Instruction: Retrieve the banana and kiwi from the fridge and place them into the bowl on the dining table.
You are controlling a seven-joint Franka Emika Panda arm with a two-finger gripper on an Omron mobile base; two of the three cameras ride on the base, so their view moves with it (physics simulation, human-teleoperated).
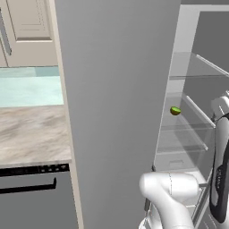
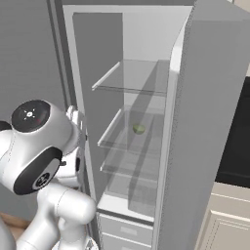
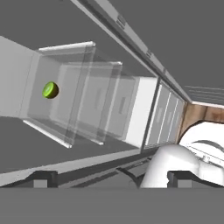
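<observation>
Glass shelves: clear shelves stacked inside the open fridge, white drawers below.
Writing: no readable label or brand on anything.
Kiwi: yellow-green kiwi sits on a middle shelf towards the back; near-round, so no clear long axis or heading.
Gripper: gripper outside the fridge, well apart from the kiwi, jaws spread wide, holding nothing.
Door: grey door swung open.

The fridge stands open; glass shelves cross it, the kiwi on one.
</observation>
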